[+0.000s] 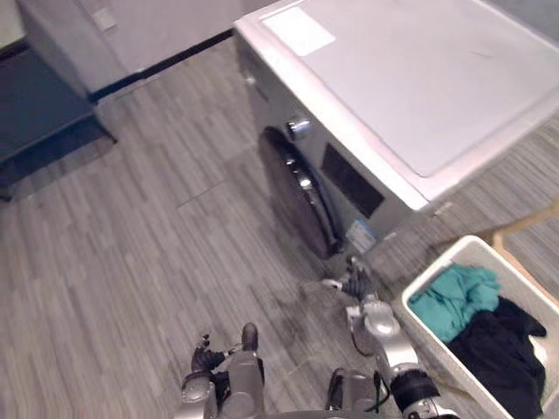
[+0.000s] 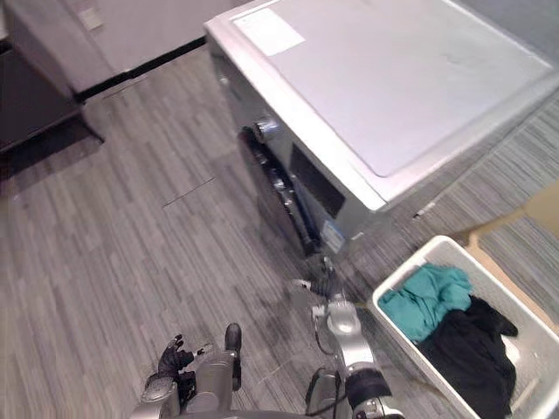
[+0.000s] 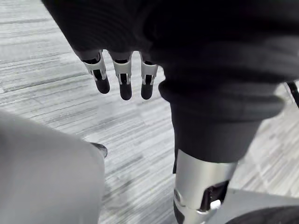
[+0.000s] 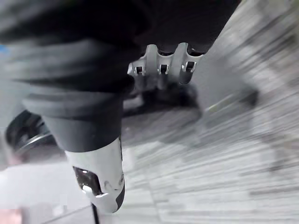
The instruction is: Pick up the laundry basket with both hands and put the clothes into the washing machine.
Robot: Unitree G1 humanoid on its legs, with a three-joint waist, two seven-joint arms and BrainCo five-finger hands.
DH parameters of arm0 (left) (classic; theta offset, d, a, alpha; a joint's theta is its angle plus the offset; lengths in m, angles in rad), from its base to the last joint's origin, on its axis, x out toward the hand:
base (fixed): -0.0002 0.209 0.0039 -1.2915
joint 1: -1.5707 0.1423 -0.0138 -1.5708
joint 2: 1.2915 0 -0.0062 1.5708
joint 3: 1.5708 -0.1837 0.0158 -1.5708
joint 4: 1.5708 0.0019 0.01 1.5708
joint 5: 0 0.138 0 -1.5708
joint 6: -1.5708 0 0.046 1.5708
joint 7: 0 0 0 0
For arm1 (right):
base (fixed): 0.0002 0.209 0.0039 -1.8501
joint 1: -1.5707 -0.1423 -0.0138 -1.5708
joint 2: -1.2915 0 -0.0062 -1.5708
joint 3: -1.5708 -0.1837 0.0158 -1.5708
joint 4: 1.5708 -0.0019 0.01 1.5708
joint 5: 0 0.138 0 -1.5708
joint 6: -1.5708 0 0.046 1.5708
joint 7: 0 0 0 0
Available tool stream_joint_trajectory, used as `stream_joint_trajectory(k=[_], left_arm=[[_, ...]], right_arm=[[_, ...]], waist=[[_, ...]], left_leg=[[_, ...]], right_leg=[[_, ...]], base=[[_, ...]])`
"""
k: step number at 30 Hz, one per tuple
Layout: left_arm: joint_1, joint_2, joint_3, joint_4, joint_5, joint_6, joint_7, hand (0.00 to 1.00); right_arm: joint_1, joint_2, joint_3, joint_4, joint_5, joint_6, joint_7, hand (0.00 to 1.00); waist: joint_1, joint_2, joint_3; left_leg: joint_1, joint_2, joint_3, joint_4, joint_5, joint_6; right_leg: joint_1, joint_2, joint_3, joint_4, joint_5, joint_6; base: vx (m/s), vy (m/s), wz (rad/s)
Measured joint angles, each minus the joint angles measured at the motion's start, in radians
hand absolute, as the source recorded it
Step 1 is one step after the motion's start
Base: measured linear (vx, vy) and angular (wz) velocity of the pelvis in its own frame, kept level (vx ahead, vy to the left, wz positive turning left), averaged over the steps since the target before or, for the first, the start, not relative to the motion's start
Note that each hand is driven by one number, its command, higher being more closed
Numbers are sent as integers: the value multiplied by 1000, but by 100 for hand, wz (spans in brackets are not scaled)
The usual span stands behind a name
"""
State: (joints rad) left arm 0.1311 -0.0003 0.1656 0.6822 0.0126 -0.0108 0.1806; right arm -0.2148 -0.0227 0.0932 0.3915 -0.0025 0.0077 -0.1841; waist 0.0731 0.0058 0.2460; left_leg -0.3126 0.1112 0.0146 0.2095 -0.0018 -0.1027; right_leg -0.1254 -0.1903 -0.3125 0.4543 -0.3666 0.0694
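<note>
The grey plank floor [image 1: 131,218] carries 1 washing machine [image 1: 393,87], its round dark door facing open boards. 1 white laundry basket [image 1: 426,330] sits on the floor near the machine's front corner. A dark blue cabinet [image 1: 35,113] stands well apart from the machine, on its far side from the basket.

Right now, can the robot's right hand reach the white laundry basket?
Probably yes. The right hand hangs just beside the laundry basket's near corner, with only bare floor between them and nothing in the way.
</note>
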Motion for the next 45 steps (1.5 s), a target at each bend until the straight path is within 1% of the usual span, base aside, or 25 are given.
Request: stream_joint_trajectory(k=[3, 8, 9, 10, 12, 15, 18, 21, 23, 24, 25, 26, 27, 29, 30, 31, 32, 34, 35, 38, 39, 41, 42, 43, 45], left_arm=[[3, -1, -10, -21, -2, -4, 3, 0], [-3, 8, -42, -55, -4, -20, 19, 0], [-7, 8, -52, -57, -6, -21, 18, 0], [-13, 7, -61, -64, -7, -21, 18, 0], [-22, 10, -78, -67, -12, -22, 19, 0], [-44, 13, -95, -83, -35, -25, 18, 0], [-67, 15, -100, -88, -47, -34, 19, 0], [-95, 26, -137, -92, -62, -37, 22, 0], [-125, 25, -162, -103, -80, -38, 26, 0], [-131, 24, -166, -108, -83, -38, 28, 0], [-150, 22, -180, -114, -85, -38, 36, 0], [-169, 22, -191, -123, -86, -38, 41, 0], [-182, 23, -200, -123, -86, -38, 42, 0], [-231, 20, -231, -125, -85, -38, 43, 0], [-260, 17, -257, -134, -84, -38, 42, 0], [-286, 9, -279, -148, -83, -42, 42, 0], [-299, 5, -290, -154, -83, -43, 42, 0], [-311, 2, -293, -183, -84, -67, 43, 0], [-312, 3, -292, -184, -84, -71, 43, 0], [-312, 15, -282, -185, -99, -74, 45, 0], [-314, 24, -280, -187, -112, -74, 47, 0], [-321, 33, -279, -204, -132, -73, 62, 0], [-337, 34, -278, -205, -141, -72, 67, 0], [-351, 32, -279, -205, -153, -68, 71, 0], [-380, 36, -279, -215, -159, -62, 86, 0]], right_arm=[[-17, -41, -22, -27, -16, 0, -37, 0], [-95, -94, -51, -57, -16, 0, -76, 0], [-119, -102, -56, -57, -15, 0, -76, 0], [-142, -111, -63, -56, -3, 0, -77, 0], [-181, -122, -63, -41, 10, 0, -77, 0], [-243, -121, -50, 9, 81, -1, -74, 0], [-304, -107, 4, 31, 133, -2, -75, 0], [-380, -80, 102, 71, 165, -4, -73, 0], [-432, -28, 181, 78, 195, -4, -77, 0], [-449, -4, 182, 91, 208, -4, -79, 0], [-487, 28, 201, 116, 228, -5, -79, 0], [-535, 56, 230, 134, 241, -6, -79, 0], [-562, 66, 250, 136, 250, -7, -79, 0], [-665, 96, 326, 136, 268, -20, -68, 0], [-744, 128, 356, 136, 269, -39, -59, 0], [-822, 152, 356, 136, 273, -59, -53, 0], [-855, 156, 354, 133, 280, -72, -52, 0], [-936, 159, 319, 115, 298, -100, -59, 0], [-938, 147, 300, 94, 303, -102, -60, 0], [-932, 109, 242, 15, 309, -111, -89, 0], [-914, 89, 229, -26, 309, -111, -102, 0], [-849, 65, 205, -98, 309, -112, -108, 0], [-782, 43, 199, -149, 309, -112, -107, 0], [-719, 27, 199, -185, 307, -111, -105, 0], [-585, 11, 210, -224, 304, -108, -99, 0]], waist=[[0, 0, 28], [6, 5, 70], [9, 6, 73], [24, 8, 79], [32, 12, 87], [51, 15, 103], [54, 19, 110], [63, 20, 113], [89, 22, 115], [94, 23, 115], [112, 23, 115], [123, 24, 115], [131, 27, 117], [161, 39, 125], [189, 50, 131], [209, 64, 139], [217, 68, 144], [236, 67, 153], [241, 65, 154], [241, 51, 175], [236, 37, 188], [212, 12, 206], [210, -3, 214], [207, -7, 216], [173, -14, 220]], left_leg=[[-24, -10, -21, 0, 0, 0], [-49, -18, -36, -23, 36, 13], [-59, -18, -38, -37, 53, 9], [-65, -17, -38, -44, 61, 13], [-67, -17, -39, -58, 75, 11], [-79, -12, -40, -67, 82, 9], [-98, -7, -45, -72, 89, 5], [-105, -6, -58, -78, 103, 4], [-116, -4, -79, -78, 110, 5], [-121, -3, -89, -78, 110, 5], [-135, -2, -100, -74, 111, 5], [-155, -2, -116, -70, 118, -7], [-164, -3, -127, -69, 119, -9], [-186, -8, -159, -68, 121, -11], [-198, -16, -183, -65, 122, -14], [-205, -34, -210, -63, 124, -16], [-205, -44, -221, -63, 124, -17], [-207, -80, -266, -62, 125, -17], [-209, -85, -270, -62, 125, -17], [-211, -97, -270, -62, 128, -13], [-211, -93, -254, -62, 129, -12], [-211, -85, -231, -64, 132, -8], [-211, -69, -203, -64, 132, -8], [-211, -54, -185, -68, 133, -7], [-206, -29, -148, -73, 137, -2]], right_leg=[[-6, -5, -19, -3, 0, 0], [-25, -6, -38, -5, 0, 0], [-36, -5, -40, -4, 0, 0], [-44, -3, -40, -4, 0, 0], [-51, -2, -39, -2, 0, 0], [-69, 4, -34, -1, 0, -1], [-88, 12, -32, -1, 4, -6], [-92, 18, -35, -3, 5, -9], [-93, 26, -44, -5, 5, -9], [-94, 30, -46, -6, 5, -9], [-100, 34, -55, -8, 5, -9], [-106, 37, -74, -9, 5, -9], [-108, 39, -85, -10, 5, -9], [-106, 42, -120, -9, 4, -9], [-102, 41, -142, -7, 1, -12], [-91, 32, -168, 0, -13, -12], [-83, 26, -179, 4, -23, -11], [-65, -5, -212, 24, -52, -4], [-65, -8, -209, 30, -54, -3], [-70, -18, -198, 38, -55, -3], [-73, -19, -178, 36, -55, -3], [-88, -17, -148, 32, -52, 0], [-110, -11, -118, 29, -42, -1], [-119, 1, -90, 22, -28, -3], [-129, 23, -48, -6, -2, -4]], base=[[28, 30, 27], [-28, -5, 17], [-29, -15, 16], [-28, -14, 13], [-35, -15, 6], [-54, -8, -2], [-55, 3, 1], [-43, -13, 5], [-51, -36, 13], [-47, -40, 19], [-36, -31, 25], [-18, -18, 30], [1, -8, 44], [22, 5, 50], [44, 15, 74], [53, 19, 82], [61, 11, 98], [45, 10, 88], [43, 50, 60], [12, 51, 5], [-26, 43, -32], [-67, 44, -47], [-90, 36, -72], [-87, 30, -93], [-75, 21, -74]])
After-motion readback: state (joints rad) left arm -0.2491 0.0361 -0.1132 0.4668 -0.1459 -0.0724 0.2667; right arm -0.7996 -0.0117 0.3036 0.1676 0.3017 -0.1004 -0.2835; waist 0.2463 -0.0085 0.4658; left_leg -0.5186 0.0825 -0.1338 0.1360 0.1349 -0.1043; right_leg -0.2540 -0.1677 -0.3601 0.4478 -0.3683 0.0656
